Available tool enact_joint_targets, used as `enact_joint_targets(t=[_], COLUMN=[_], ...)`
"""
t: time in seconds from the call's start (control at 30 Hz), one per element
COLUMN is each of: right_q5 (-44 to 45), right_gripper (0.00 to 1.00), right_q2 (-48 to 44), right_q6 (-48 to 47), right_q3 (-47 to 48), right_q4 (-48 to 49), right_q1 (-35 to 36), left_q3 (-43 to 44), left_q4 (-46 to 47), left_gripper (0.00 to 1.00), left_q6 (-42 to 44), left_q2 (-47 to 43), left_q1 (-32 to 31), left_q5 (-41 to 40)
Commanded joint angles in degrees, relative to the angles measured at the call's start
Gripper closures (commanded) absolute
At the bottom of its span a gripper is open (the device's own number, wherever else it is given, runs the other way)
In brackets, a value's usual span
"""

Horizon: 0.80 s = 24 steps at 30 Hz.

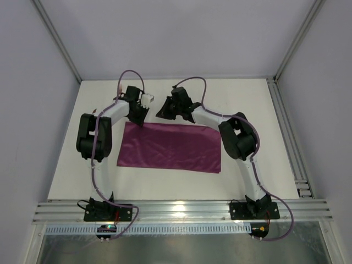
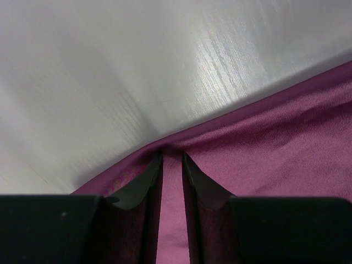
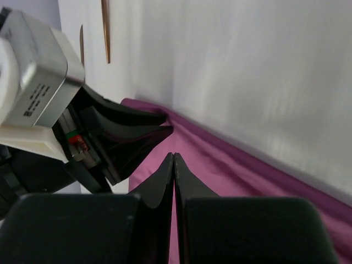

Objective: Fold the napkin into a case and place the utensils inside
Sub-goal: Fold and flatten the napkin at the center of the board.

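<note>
The plum-purple napkin (image 1: 170, 147) lies flat on the white table as a wide folded rectangle. My left gripper (image 1: 138, 116) is at its far left corner. In the left wrist view the left gripper (image 2: 172, 154) is slightly open at the napkin's edge, and creases run out from the tips. My right gripper (image 1: 163, 113) hovers just right of it, over the far edge. In the right wrist view the right gripper (image 3: 174, 155) is shut and empty above the napkin (image 3: 231, 170). Two thin brown utensils (image 3: 105, 30) lie on the table beyond the left gripper's fingers (image 3: 137, 129).
White table (image 1: 247, 104) inside pale walls. An aluminium rail (image 1: 181, 212) runs along the near edge by the arm bases, and a second rail (image 1: 289, 137) lines the right side. The left wrist camera housing (image 3: 38, 71) sits close to my right fingers.
</note>
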Motion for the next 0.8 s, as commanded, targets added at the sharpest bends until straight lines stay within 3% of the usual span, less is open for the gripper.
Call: enact_joint_targets(t=[0.0,0.6,0.77], right_q5=[-4.19,1.16,2.66], right_gripper=[0.96,0.96,0.96], right_q2=[0.42,10.01,9.31], right_q6=[4.07,12.77,15.24], right_q3=[-0.69,2.31,-0.68], right_q4=[5.68,5.06,6.91], right_q1=[1.67,2.81,2.64], left_q3=[1.21,1.03,1.21], left_q4=[1.42,2.57,4.58], left_gripper=[0.78,0.76,0.74], left_q6=[-1.06,-1.50,-3.34], left_q2=[0.46,0.72,-0.15], left_q1=[0.38,0.65,4.85], left_q5=[-0.12,-0.12,0.68])
